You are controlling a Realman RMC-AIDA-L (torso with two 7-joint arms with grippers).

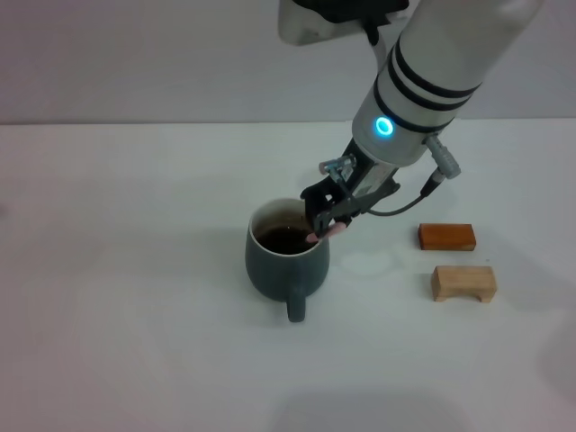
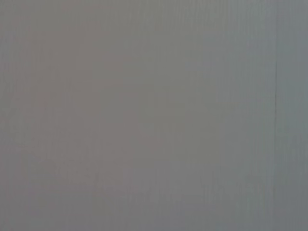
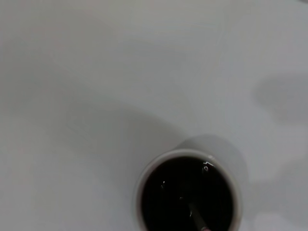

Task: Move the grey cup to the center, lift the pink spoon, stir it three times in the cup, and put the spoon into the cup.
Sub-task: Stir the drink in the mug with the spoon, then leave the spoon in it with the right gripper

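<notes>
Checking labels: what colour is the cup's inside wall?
White, clearest in the right wrist view: grey cup.

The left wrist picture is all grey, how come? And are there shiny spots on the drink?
Left wrist view: flat grey, nothing recognisable in it. Right wrist view: small bright glints on the dark liquid in the grey cup, and a soft shadow beside it. Head view: the right gripper holds the pink spoon over the cup.

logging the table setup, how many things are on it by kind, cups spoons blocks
cups: 1, the grey cup with dark liquid
spoons: 1, the pink spoon, held by the right hand with its end dipped in the cup
wooden blocks: 2, the orange-brown block and the tan block on the robot's right
total: 4
</notes>
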